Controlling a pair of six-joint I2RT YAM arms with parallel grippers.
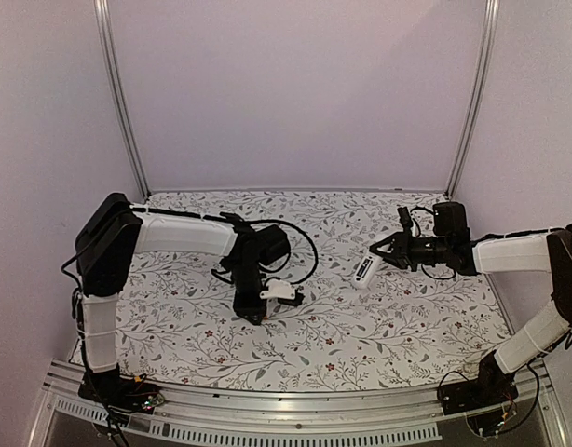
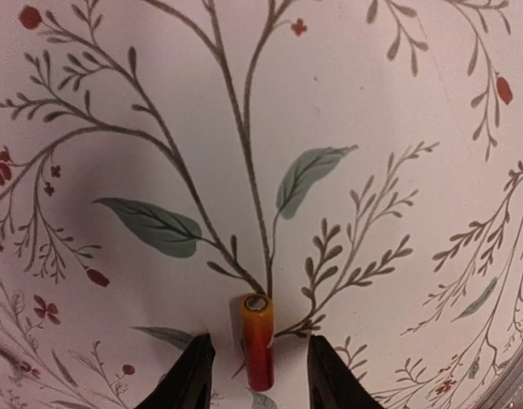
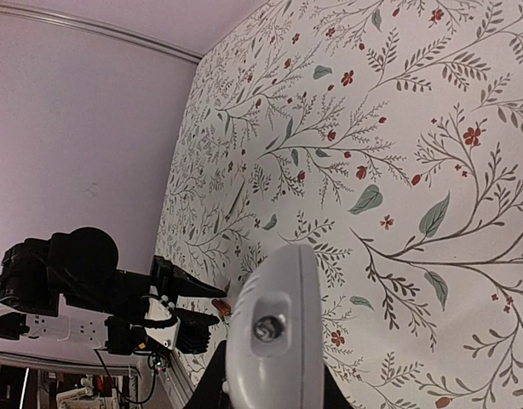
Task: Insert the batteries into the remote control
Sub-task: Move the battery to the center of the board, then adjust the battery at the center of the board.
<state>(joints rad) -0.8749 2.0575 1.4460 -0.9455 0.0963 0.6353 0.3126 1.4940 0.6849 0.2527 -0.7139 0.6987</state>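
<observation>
A red battery [image 2: 257, 341] with an orange, metal-capped far end lies flat on the flowered tablecloth [image 2: 347, 94]. My left gripper [image 2: 257, 379] points down over it and is open, with one black finger on each side and a gap between each finger and the battery. In the top view the left gripper [image 1: 251, 315] stands left of centre. My right gripper [image 1: 379, 252] is shut on the white remote control [image 1: 364, 271] and holds it above the cloth at the right. The right wrist view shows the remote control [image 3: 274, 332] end-on, with the left gripper [image 3: 198, 308] and the battery [image 3: 220, 306] beyond it.
A black cable [image 1: 303, 240] loops behind the left wrist. Plain walls with metal posts [image 1: 128, 121] close in the back and sides. A metal rail [image 1: 295, 410] runs along the near edge between the arm bases.
</observation>
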